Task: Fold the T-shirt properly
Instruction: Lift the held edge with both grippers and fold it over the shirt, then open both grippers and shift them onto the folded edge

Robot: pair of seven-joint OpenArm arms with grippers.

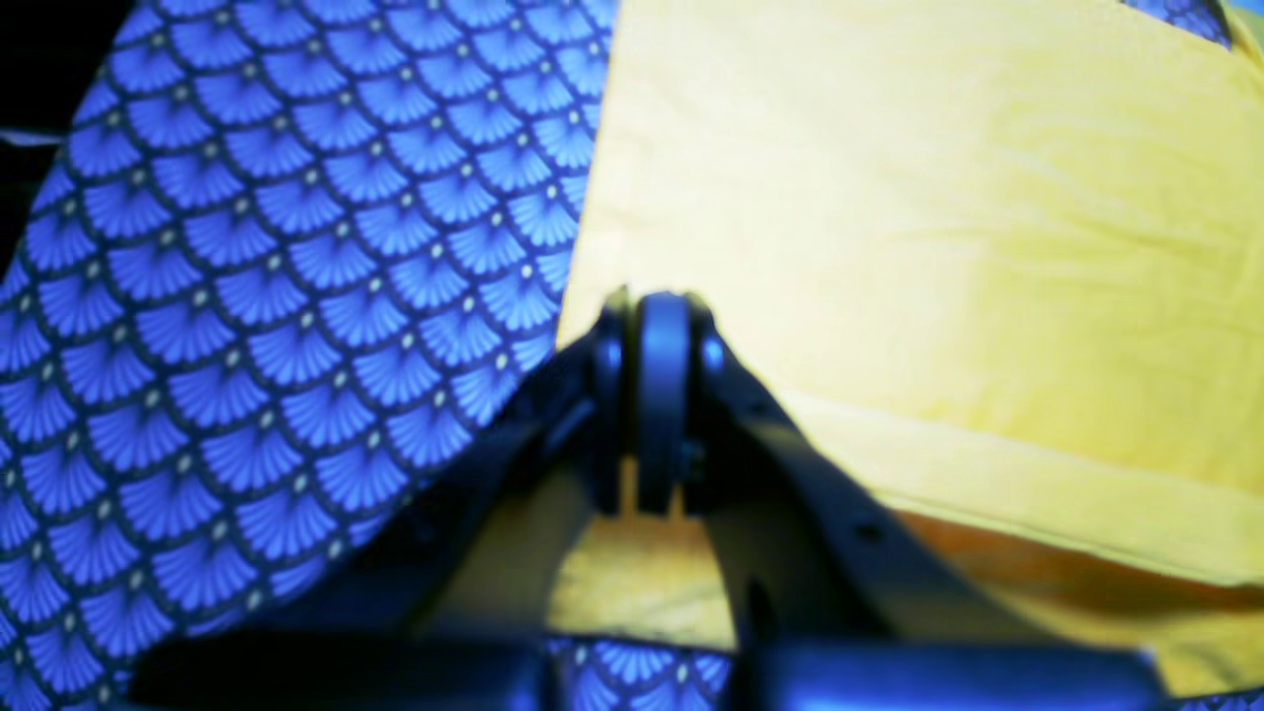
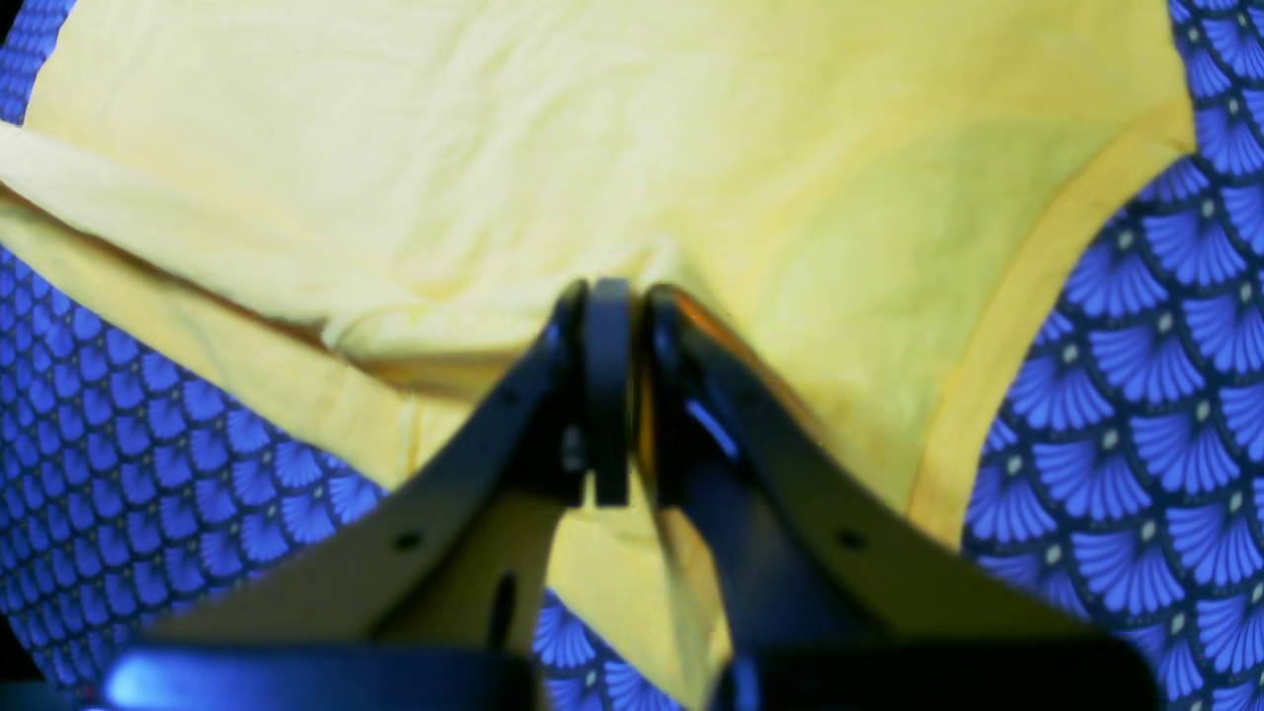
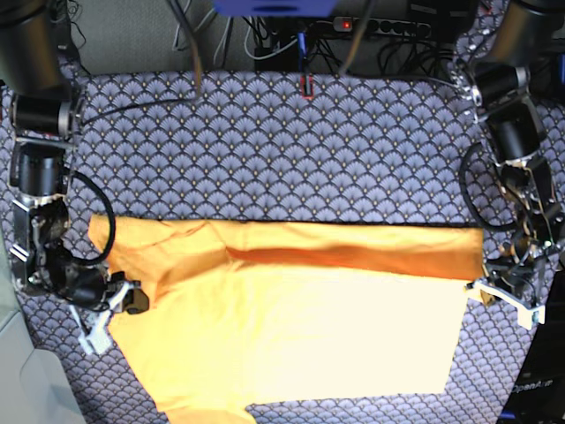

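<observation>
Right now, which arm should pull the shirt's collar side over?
Probably the right gripper: it's pinched shut on the shirt beside the collar. The left gripper grips the hem end.

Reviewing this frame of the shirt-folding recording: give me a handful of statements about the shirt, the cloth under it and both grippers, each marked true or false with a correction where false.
1. The T-shirt is plain yellow-orange with no print. True.
2. The T-shirt lies on a bare wooden tabletop. False: it lies on a blue-grey scallop-patterned cloth.
3. The left gripper has its jaws together at an edge of the T-shirt. True.
4. The right gripper hangs wide open, clear of the fabric. False: its jaws stand nearly together over the yellow fabric.
5. A fold line runs across the shirt's far part in the base view. True.
6. A second garment lies beside the shirt. False: only one garment shows.
</observation>
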